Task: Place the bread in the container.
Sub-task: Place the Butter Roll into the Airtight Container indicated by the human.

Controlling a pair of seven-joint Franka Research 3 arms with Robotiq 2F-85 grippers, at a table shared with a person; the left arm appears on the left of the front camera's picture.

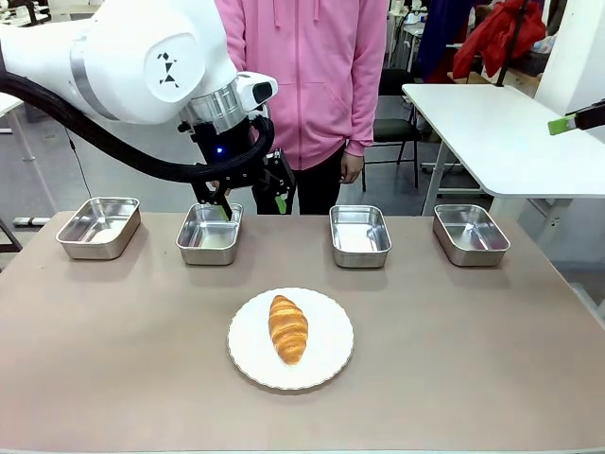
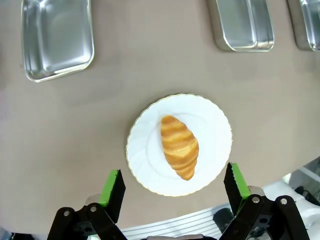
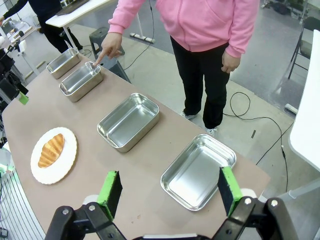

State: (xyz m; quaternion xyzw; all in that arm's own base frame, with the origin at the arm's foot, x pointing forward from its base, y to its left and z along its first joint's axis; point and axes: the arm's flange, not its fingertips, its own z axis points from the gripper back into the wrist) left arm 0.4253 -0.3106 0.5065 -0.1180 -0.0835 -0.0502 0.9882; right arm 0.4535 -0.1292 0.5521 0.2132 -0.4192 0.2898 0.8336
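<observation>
The bread, a golden-brown croissant, lies on a round white plate in the middle of the table. My left gripper hangs open and empty high over the table on the near side of the steel containers. In the left wrist view the bread lies on the plate between the open left gripper fingers, well below them. A person's finger points at the second steel container from the left. My right gripper is open and empty, high over the table's right end.
Three more matching trays stand in the far row, one at the left and two at the right. The person in a pink hoodie stands at the far edge. A white table is at the back right.
</observation>
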